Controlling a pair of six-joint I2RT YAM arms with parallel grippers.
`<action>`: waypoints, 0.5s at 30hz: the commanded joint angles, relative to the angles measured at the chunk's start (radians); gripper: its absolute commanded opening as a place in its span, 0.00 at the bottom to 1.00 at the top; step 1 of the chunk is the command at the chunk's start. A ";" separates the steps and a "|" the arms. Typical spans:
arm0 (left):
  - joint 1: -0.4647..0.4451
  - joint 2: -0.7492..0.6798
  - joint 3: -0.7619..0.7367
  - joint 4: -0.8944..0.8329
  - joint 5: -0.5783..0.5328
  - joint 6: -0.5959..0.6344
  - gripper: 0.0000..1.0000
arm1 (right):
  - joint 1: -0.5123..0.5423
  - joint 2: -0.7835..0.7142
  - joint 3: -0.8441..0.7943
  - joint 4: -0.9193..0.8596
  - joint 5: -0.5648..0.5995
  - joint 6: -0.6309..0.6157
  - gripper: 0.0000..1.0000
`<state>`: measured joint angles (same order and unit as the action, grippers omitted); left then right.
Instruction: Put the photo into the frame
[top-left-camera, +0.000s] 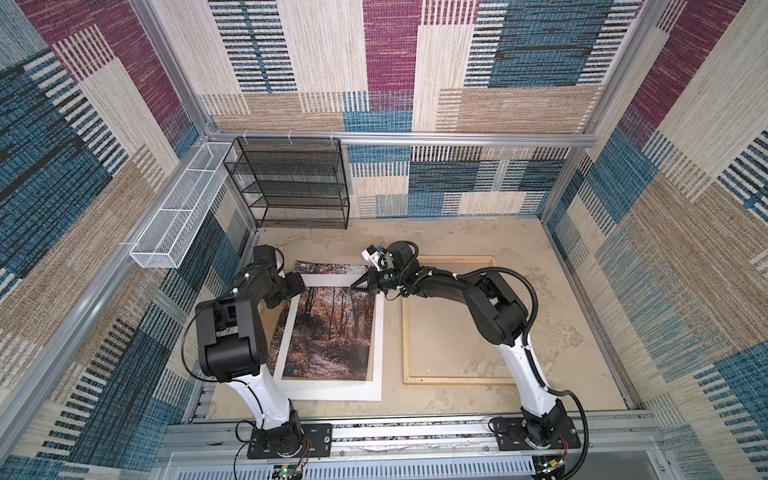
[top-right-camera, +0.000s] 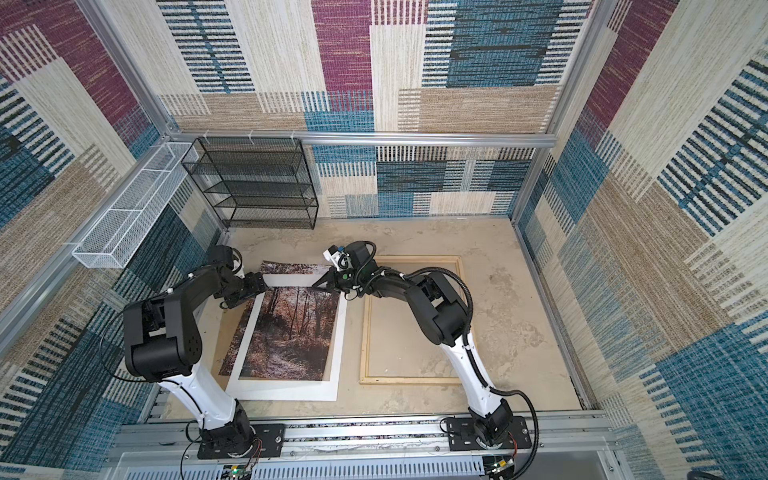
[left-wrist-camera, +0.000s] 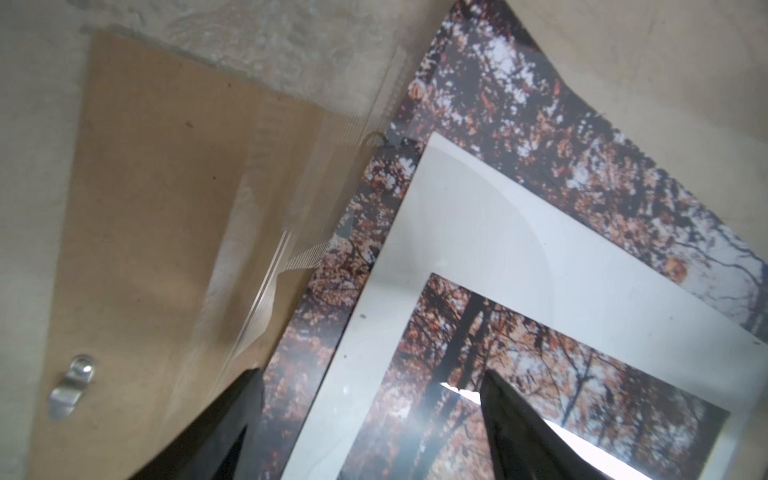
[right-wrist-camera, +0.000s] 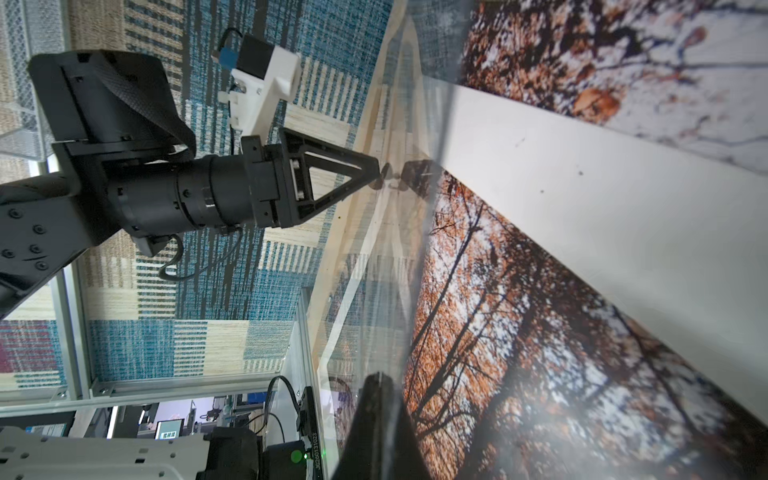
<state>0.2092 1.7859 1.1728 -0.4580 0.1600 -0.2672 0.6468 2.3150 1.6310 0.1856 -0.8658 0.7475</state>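
Chief: End effectors first. Their state?

Inspector: The left end effector (left-wrist-camera: 370, 374) is released, jaws spread wide, over the far left corner of the white mat (left-wrist-camera: 478, 232). In the right wrist view its tip comes down to its own reflection in a clear sheet (right-wrist-camera: 415, 178); contact cannot be confirmed. The right end effector (right-wrist-camera: 380, 380) is clenched, tips together at the mat's far strip, towards its right end. Whether an edge is nipped between them, I cannot tell.

Chief: The task's things?

Inspector: The photo (top-left-camera: 328, 328) lies face up on the left half of the surface (top-left-camera: 561, 332), under the mat and askew to it. The forest path shows through the window, and the far end and left edge stick out. The frame (top-left-camera: 457, 380) lies flat just beside the mat, on its right, not touching it. Mottled surface shows within its pale wood strips. The right arm (top-left-camera: 490, 307) passes above its far left corner.

Chief: Containers?

Inspector: A black mesh rack (top-left-camera: 291, 183) at the far wall and a white wire basket (top-left-camera: 178, 212) on the left wall, divided into compartments. Bare mesh in both.

Chief: The room?

Inspector: Beige stained surface; walls (top-left-camera: 457, 187) of woven patchwork in blue, cream, tan and magenta.

Chief: Differences between views?

Inspector: Only the left wrist view clearly shows the metal hanger clip on the brown backing board (left-wrist-camera: 166, 208) partly under the photo. Only the top views show the frame. Monitors (right-wrist-camera: 168, 430) beyond the cell appear in the right wrist view alone.
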 joint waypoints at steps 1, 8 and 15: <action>0.001 -0.043 -0.022 0.020 0.005 -0.028 0.84 | -0.017 -0.031 -0.009 0.008 -0.060 -0.068 0.00; 0.001 -0.144 -0.048 0.026 0.002 -0.035 0.84 | -0.052 -0.059 -0.011 0.003 -0.161 -0.120 0.00; 0.001 -0.205 -0.062 0.022 0.005 -0.026 0.85 | -0.089 -0.105 -0.026 0.012 -0.273 -0.161 0.00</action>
<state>0.2096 1.5940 1.1145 -0.4454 0.1608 -0.2897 0.5659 2.2410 1.6054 0.1589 -1.0542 0.6304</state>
